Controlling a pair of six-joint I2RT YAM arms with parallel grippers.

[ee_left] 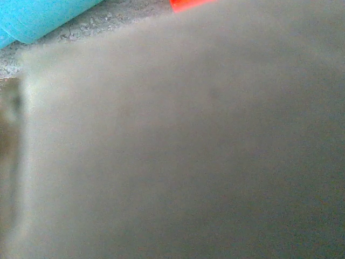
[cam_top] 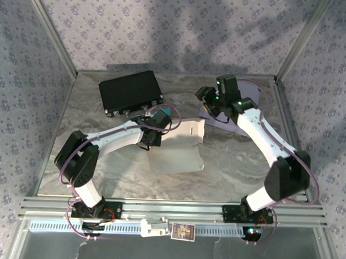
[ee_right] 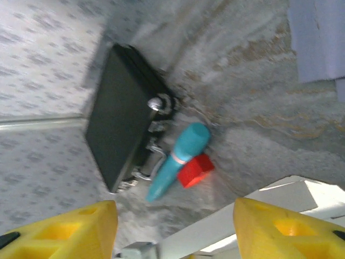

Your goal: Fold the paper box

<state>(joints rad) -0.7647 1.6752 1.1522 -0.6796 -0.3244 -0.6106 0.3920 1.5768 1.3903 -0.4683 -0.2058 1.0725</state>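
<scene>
The paper box [cam_top: 181, 148] lies in the middle of the table [cam_top: 246, 160], near the center of the top picture. It is only partly made. One white side stands up at the back edge of the box. A big flat piece lies down on the table toward the bottom of the picture. So I think some folding is done and a lot is left: the flat piece has to come up and the sides have to be tucked in. The left gripper [cam_top: 146, 141] is at the left edge of the box, with its jaws pressed together. I cannot tell if a bit of paper is between them, because its own camera sits so close that the paper is a gray blur. The right gripper [cam_top: 208, 99] is up high in the upper right of the top picture, apart from the box. Its yellow fingers [ee_right: 70, 226] are spread wide and hold nothing. A black case [cam_top: 130, 92] sits in the upper left.
</scene>
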